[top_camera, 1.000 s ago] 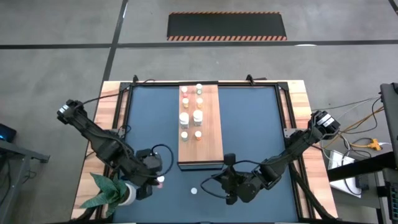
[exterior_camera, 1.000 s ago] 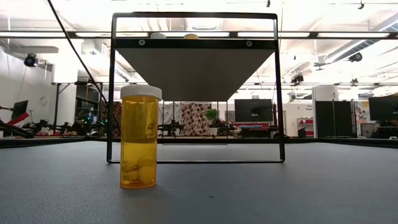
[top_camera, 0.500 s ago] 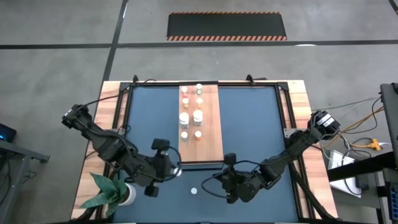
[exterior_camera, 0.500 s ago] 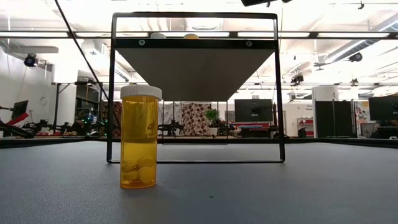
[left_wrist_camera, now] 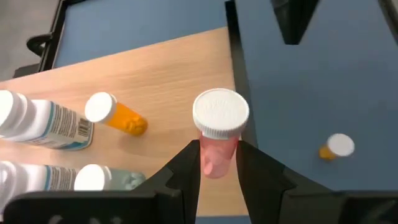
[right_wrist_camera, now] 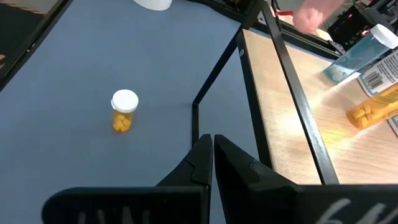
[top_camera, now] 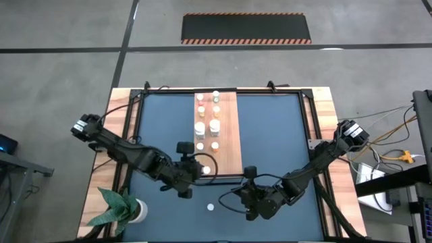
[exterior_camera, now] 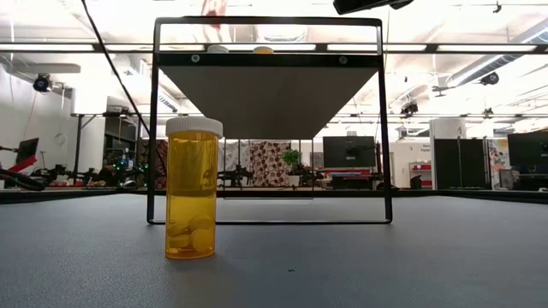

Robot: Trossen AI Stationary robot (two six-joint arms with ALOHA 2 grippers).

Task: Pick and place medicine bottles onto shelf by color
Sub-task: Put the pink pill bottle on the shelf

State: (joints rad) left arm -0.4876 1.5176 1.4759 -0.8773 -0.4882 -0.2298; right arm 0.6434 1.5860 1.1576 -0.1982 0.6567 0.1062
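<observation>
Left gripper (left_wrist_camera: 219,163): its two dark fingers were clamped on the sides of a pink bottle (left_wrist_camera: 218,134) with a white cap, held upright above the near end of the shelf (left_wrist_camera: 161,81).
Left gripper from above: it (top_camera: 200,169) sat at the shelf's near left corner, the arm stretching back across the mat toward the table's left side.
Right gripper (right_wrist_camera: 212,157): fingers pressed together with nothing between them, hanging well above the mat near the shelf's near right corner.
Loose bottle: an orange bottle (right_wrist_camera: 124,110) with a white cap stood alone on the mat, in front of the shelf and between the two grippers.
Shelf: a long light wooden board (top_camera: 226,145) raised on a black frame, carrying two rows of small bottles along its left half.
Hard to make out: from above, the colours of the bottles on the shelf were too small to tell, and the held bottle showed only as a pale spot.
Cut off: in the left wrist view, two larger labelled bottles (left_wrist_camera: 37,121) ran off the edge.
Surface: a dark mat (top_camera: 270,135) inside a wooden table rim.
Room: a potted plant (top_camera: 121,210) sat at the front left corner; the floor was grey concrete with a striped black mat (top_camera: 246,28).
</observation>
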